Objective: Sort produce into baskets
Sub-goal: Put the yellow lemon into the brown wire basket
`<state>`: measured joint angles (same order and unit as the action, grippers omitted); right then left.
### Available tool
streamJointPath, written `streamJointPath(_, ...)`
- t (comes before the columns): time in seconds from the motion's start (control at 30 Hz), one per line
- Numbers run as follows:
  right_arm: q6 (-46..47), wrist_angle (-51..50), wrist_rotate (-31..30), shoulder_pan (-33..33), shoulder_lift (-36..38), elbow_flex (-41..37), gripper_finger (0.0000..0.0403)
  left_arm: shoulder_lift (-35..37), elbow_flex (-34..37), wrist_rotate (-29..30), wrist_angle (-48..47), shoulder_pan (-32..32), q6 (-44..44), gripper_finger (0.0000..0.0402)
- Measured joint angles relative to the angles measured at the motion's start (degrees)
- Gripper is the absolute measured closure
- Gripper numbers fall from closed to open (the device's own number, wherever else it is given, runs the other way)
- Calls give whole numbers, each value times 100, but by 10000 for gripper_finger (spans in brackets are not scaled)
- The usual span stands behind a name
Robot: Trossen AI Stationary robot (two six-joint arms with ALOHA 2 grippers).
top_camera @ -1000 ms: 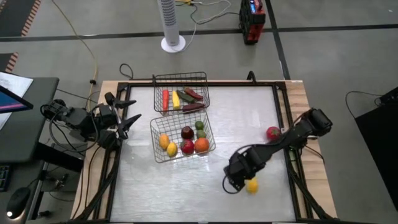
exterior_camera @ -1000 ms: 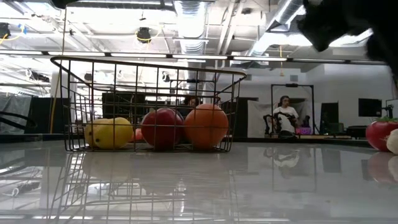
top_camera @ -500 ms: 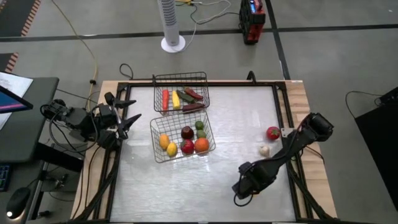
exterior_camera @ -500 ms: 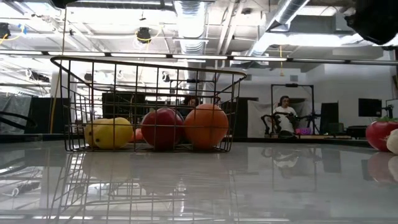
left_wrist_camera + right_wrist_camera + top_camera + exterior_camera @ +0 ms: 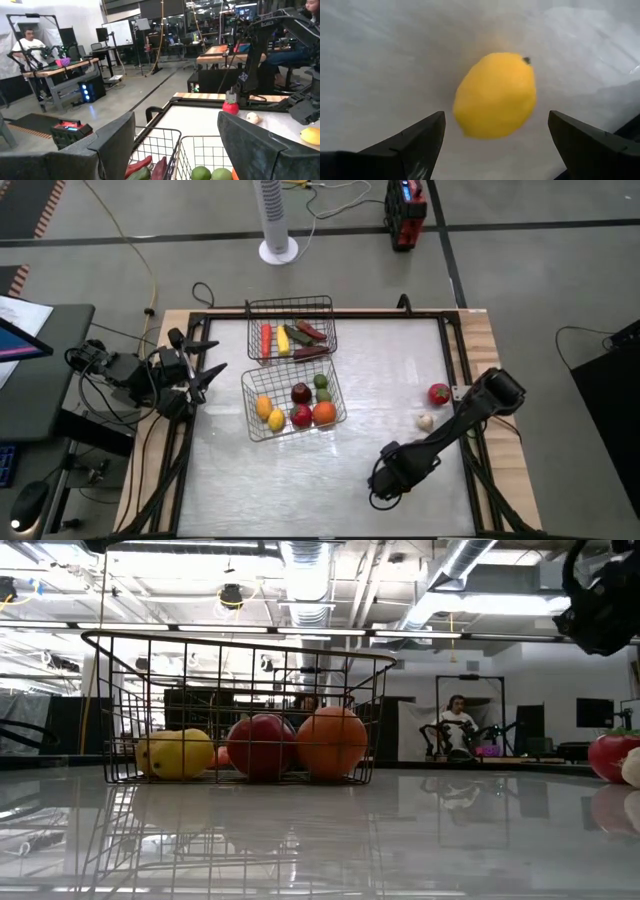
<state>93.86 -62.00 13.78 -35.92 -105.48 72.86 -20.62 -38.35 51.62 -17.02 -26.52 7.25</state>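
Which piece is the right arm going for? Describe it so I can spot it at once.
On the bare white tabletop, near its front right corner and well away from the two wire-mesh baskets, the open right gripper points down at a yellow lemon. From above the arm hides it. It lies alone, unlike the red tomato-like fruit and small pale piece by the right edge.

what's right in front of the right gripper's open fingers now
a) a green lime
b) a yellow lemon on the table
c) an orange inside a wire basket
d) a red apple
b: the right wrist view shows a yellow lemon lying on the bare pale table, apart from the two dark fingers of the open right gripper, which stand wide on either side of it.
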Motion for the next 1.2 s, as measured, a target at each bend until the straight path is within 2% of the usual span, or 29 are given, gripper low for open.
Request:
streamJointPath(0.2, -236, 78, 40, 69, -151, -2, 45, 1, 0, 0, -1, 0, 0, 129)
streamJointPath(0.73, -618, 46, -14, 131, -161, -2, 168, 2, 0, -4, -4, -1, 2, 129)
streamJointPath(0.97, -1154, -176, 44, 374, -86, 76, 173, 2, 0, -4, -2, 0, 2, 129)
streamJointPath(1.2, -2492, -1016, -233, 973, -54, 897, 174, 2, 0, -2, 13, -2, 4, 129)
